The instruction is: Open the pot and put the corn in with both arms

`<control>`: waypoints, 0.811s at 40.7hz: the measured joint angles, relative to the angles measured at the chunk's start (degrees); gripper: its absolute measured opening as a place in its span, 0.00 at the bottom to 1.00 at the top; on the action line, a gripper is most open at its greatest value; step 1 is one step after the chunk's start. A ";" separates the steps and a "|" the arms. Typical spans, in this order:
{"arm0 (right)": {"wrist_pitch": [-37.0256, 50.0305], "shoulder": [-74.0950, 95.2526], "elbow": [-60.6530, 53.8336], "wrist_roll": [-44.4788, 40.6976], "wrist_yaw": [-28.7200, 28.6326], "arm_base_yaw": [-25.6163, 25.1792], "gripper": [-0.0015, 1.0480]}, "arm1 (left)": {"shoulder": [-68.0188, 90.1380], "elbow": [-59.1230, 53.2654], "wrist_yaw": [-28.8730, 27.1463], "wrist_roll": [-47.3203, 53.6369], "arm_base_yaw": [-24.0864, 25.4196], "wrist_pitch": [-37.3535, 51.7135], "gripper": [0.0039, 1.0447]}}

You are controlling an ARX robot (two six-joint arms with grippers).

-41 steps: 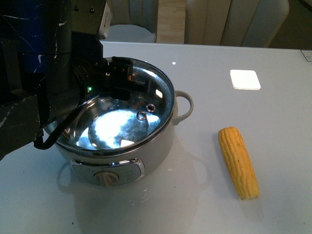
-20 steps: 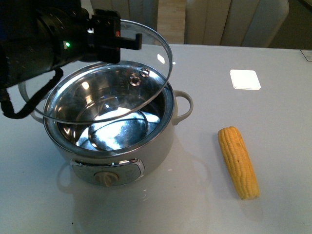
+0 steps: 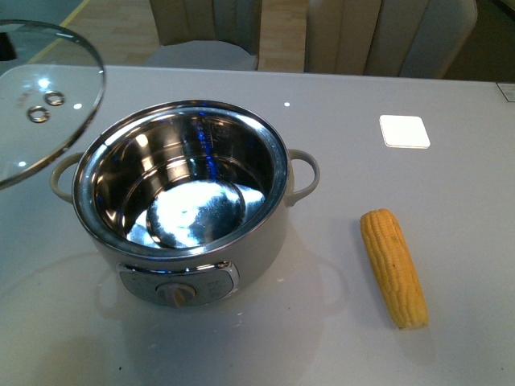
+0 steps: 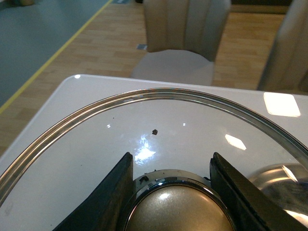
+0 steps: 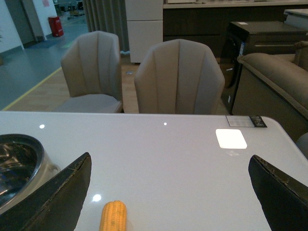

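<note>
Mirror-bright steel inside pot (image 3: 269, 241); shell glossy cream, possibly plastic. Clear glass lid (image 3: 48, 121), polished metal rim. Bumpy matt corn (image 3: 393, 265). Glossy counter (image 3: 459, 209).

Pot (image 3: 259, 245): mouth uncovered, steel interior exposed, open to approach from above.
Lid (image 3: 44, 104): aloft and tilted at pot's left, blocks that side.
Corn (image 3: 393, 267): lies flat on table (image 3: 322, 342) right of pot, clear gap btwn, free all round.
White square (image 3: 405, 131): flat, far side, well apart.
</note>
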 joint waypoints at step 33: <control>0.00 0.00 0.00 0.00 0.00 0.00 0.92 | 42.86 15.82 5.09 0.59 19.61 20.61 0.40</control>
